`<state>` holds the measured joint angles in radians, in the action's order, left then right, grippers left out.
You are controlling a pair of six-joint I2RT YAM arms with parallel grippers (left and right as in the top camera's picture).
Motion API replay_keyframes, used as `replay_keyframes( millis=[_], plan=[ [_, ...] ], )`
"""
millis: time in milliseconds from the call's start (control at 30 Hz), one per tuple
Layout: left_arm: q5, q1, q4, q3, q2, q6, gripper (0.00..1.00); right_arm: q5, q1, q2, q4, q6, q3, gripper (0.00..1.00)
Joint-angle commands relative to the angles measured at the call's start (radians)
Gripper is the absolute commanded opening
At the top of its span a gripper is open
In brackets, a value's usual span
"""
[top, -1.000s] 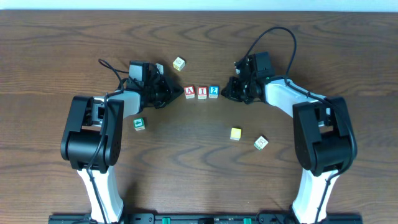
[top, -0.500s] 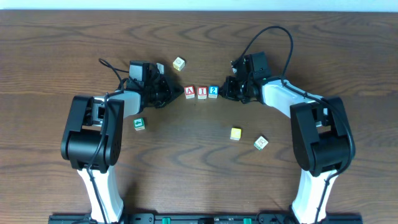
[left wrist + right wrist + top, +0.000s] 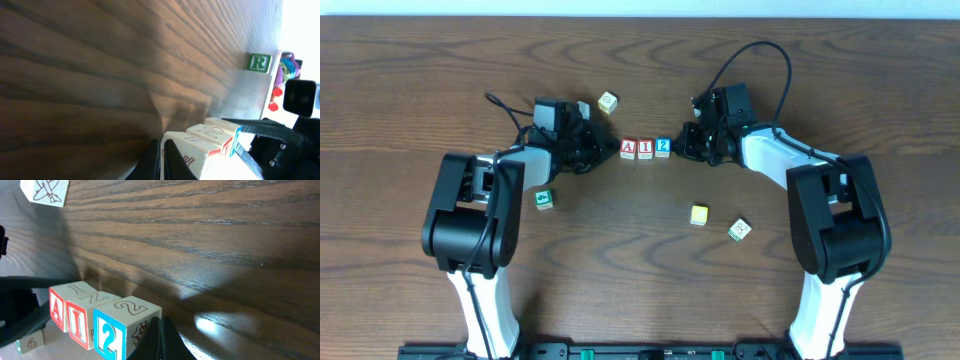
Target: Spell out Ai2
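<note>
A block (image 3: pixel 628 148), I block (image 3: pixel 645 148) and 2 block (image 3: pixel 663 147) touch in a row between left tool (image 3: pixel 613 150) and right tool (image 3: pixel 677 148).

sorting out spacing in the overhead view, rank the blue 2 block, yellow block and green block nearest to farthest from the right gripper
1. blue 2 block, right beside the right gripper
2. yellow block, lower in the view, toward the robot's base
3. green block, far across on the robot's left side
</note>
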<state>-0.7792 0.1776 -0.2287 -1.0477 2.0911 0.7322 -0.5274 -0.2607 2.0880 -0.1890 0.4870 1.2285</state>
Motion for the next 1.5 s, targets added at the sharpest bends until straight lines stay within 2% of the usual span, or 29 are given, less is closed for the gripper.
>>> replay_keyframes(
  millis=[0,767,967,1067,1333,1467],
  plan=[
    [-0.008,0.002,-0.001,-0.016,0.022,-0.019,0.06,-0.004,-0.009,0.024,0.003,0.007,-0.004,0.01],
    [-0.008,-0.014,-0.001,-0.016,0.022,-0.019,0.06,-0.004,-0.018,0.023,-0.002,0.004,-0.004,0.01],
    [-0.062,-0.082,0.0,-0.021,-0.014,-0.048,0.06,0.041,0.023,-0.032,-0.111,-0.073,0.024,0.01],
    [-0.063,-0.095,0.03,-0.025,-0.093,-0.109,0.06,0.114,0.032,-0.113,-0.182,-0.105,0.035,0.01],
    [0.093,-0.096,0.364,-0.034,-0.451,-0.418,0.05,0.331,0.023,-0.497,-0.42,-0.148,0.035,0.01],
    [0.177,-0.093,0.573,-0.034,-0.625,-0.517,0.06,0.402,-0.011,-0.696,-0.554,-0.153,0.035,0.01]
  ],
)
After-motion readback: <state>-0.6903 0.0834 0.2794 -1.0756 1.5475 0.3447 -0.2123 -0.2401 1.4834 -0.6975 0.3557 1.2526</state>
